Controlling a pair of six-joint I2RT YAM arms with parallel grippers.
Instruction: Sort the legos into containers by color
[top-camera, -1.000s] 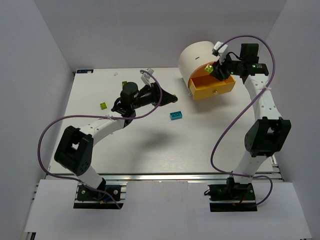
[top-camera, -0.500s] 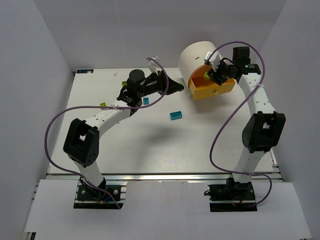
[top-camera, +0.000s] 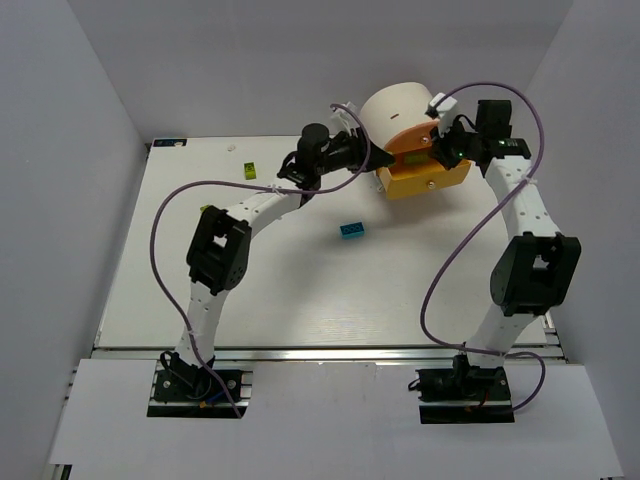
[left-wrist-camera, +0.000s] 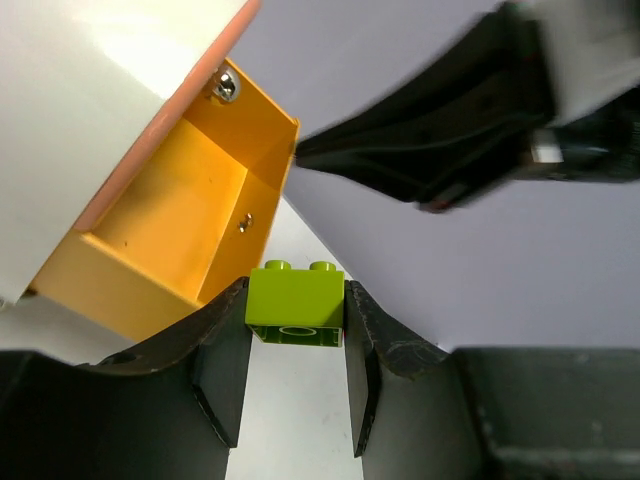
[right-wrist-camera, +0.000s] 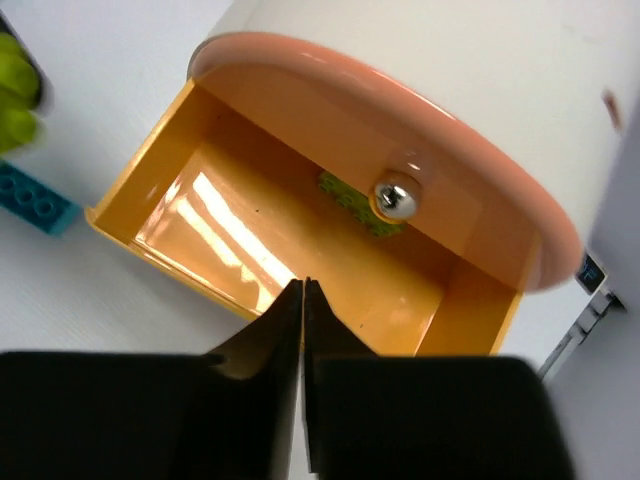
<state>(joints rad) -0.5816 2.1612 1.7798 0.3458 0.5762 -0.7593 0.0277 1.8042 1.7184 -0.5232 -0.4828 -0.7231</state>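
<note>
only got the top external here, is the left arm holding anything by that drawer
Observer: Yes. The left wrist view shows a lime brick clamped between the left jaws, studs up, close beside the open yellow drawer.
Operator: anything inside the drawer yet
Observer: The right wrist view shows one green brick lying at the back of it, partly hidden behind the knob of the orange drawer above.
Operator: right arm carrying one too
Observer: No. In its wrist view the right jaws are shut together with nothing between them, over the drawer's front edge.
</note>
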